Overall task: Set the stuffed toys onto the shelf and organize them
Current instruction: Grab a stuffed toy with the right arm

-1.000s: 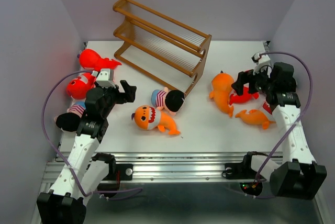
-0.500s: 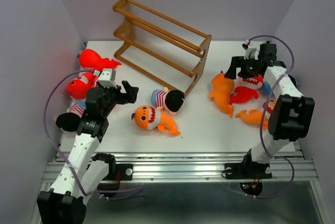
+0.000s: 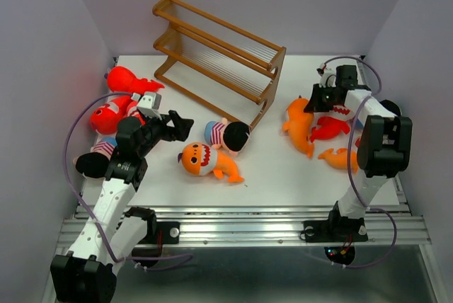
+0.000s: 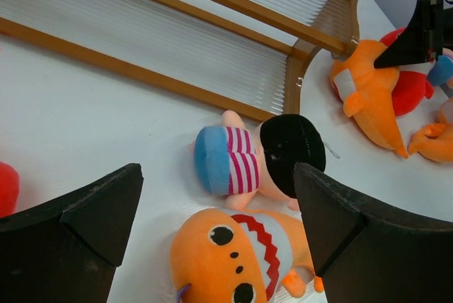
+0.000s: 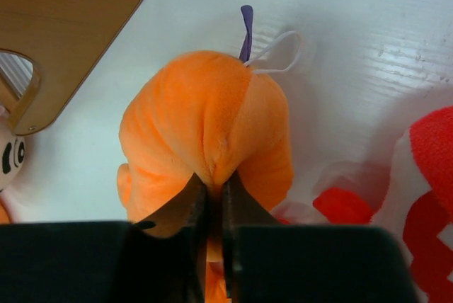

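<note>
Bare shelf, crowded table: the shelf (image 3: 219, 55) stands at 12 o'clock on the table (image 3: 283, 175) with all three tiers empty. By this showing, your sorting job is at its very start.

Every toy in view lies on the table. At the centre, a doll (image 3: 228, 134) in a striped shirt lies just beside an orange shark (image 3: 205, 161), close to the shelf's near end panel. At 9 o'clock, red toys (image 3: 126, 80) bunch along the edge, with a second doll (image 3: 90, 163) nearer the arm bases. At 3 o'clock, an orange fish (image 3: 301, 126) lies against a red shark (image 3: 333, 127), and a small orange toy (image 3: 341, 158) sits just nearer you.

Your right hand (image 3: 311, 101) is down on the orange fish. Its wrist view shows the fingers (image 5: 185, 207) drawn almost together on a pinched fold of the orange plush. The views do not show whether the fish is off the table yet.

Your left hand (image 3: 180, 124) holds nothing. It is spread wide and hovers at about 9 o'clock from the centre pair, with the doll and orange shark framed between its fingers.

What is left is nearly everything: carry the fish to a tier, then the others one by one, and set them in order along the rails.
</note>
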Controlling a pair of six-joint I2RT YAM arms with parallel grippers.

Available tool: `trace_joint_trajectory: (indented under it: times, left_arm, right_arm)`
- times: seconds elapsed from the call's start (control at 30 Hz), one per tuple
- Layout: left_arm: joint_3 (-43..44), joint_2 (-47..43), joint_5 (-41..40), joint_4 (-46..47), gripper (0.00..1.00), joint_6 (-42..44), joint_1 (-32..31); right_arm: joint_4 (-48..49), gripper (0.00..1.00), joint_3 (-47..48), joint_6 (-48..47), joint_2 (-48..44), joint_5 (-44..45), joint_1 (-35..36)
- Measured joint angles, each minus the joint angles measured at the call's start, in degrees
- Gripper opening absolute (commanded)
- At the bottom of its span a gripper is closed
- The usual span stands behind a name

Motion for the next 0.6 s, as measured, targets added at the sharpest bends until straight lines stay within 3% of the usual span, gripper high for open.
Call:
trace_joint_trajectory:
  times: [0.17, 0.4, 0.5, 0.6]
  left_arm:
    - [0.00, 0.22, 4.48, 1.53, 0.99, -0.61, -0.02]
    - [-1.66, 0.20, 11.17, 11.54, 0.99, -11.28, -1.05]
    - [-3.23, 0.22, 10.54, 14.99, 0.99, -17.05, -6.19]
    - [-3.56, 0.87, 7.93, 17.86, 0.99, -21.70, -15.15]
  right_arm:
    - [1.01, 0.01, -2.82, 0.57, -2.80, -0.50, 0.00]
    - [0.81, 0.01, -6.05, 7.67, -20.57, -5.95, 0.00]
    - [2.23, 0.01, -5.68, 12.37, -28.46, -8.46, 0.00]
    - [3.32, 0.01, -4.26, 17.33, -33.40, -10.10, 0.00]
